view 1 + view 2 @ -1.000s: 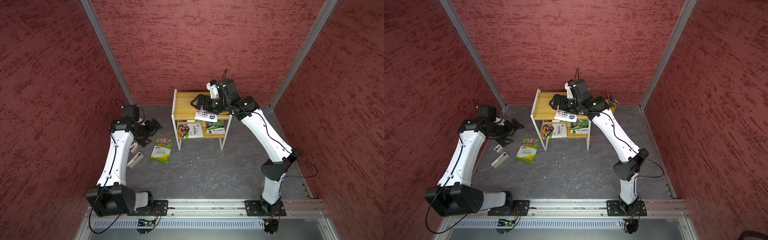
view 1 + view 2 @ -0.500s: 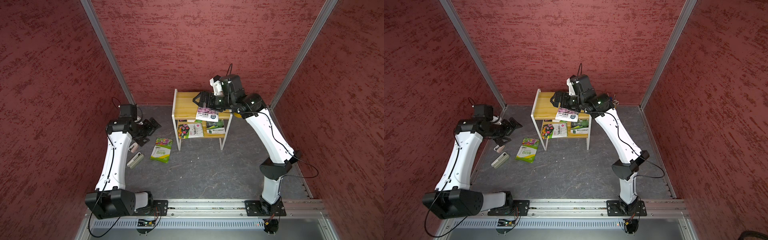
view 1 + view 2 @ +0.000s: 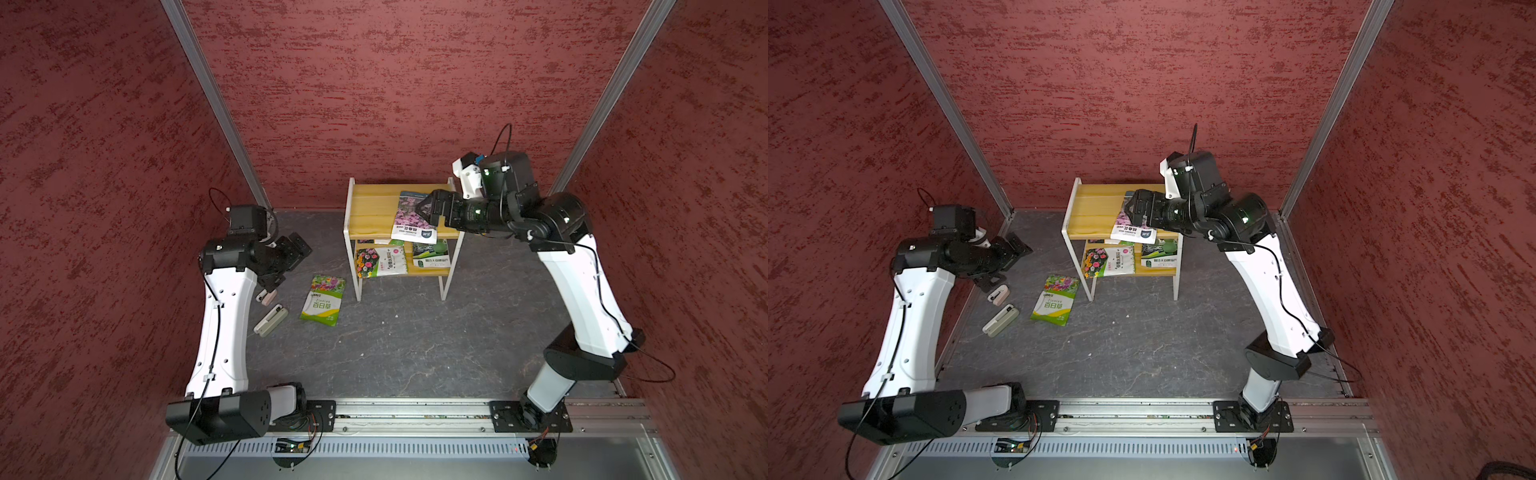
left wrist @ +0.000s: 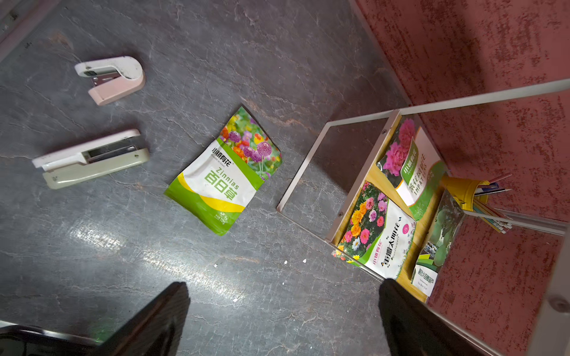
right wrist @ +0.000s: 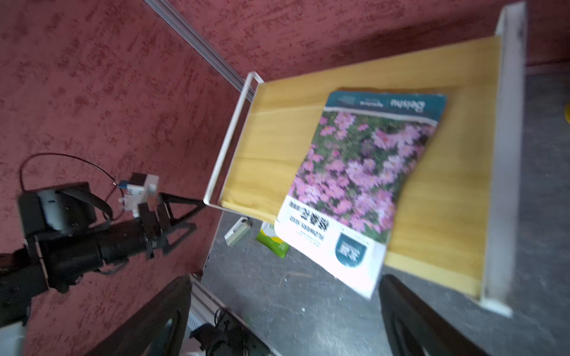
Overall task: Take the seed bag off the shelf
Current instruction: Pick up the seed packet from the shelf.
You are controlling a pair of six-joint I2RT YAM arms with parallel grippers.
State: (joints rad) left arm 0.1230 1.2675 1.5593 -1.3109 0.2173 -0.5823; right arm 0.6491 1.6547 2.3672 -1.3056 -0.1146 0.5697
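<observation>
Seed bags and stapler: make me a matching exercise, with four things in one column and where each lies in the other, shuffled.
Things:
1. pink-flower seed bag
2. Zinnias seed bag
3. mixed-flower seed bag
4. green stapler

Places:
A. floor, right beside the pink stapler
B. top board of the shelf, one end hanging over the front edge
C. floor, between the green stapler and the shelf
D. lower board of the shelf

Pairs: 1-B, 2-C, 3-D, 4-A.

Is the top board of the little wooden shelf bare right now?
No: a seed bag with pink flowers lies on the top board of the shelf, its white end hanging over the front edge.
</observation>
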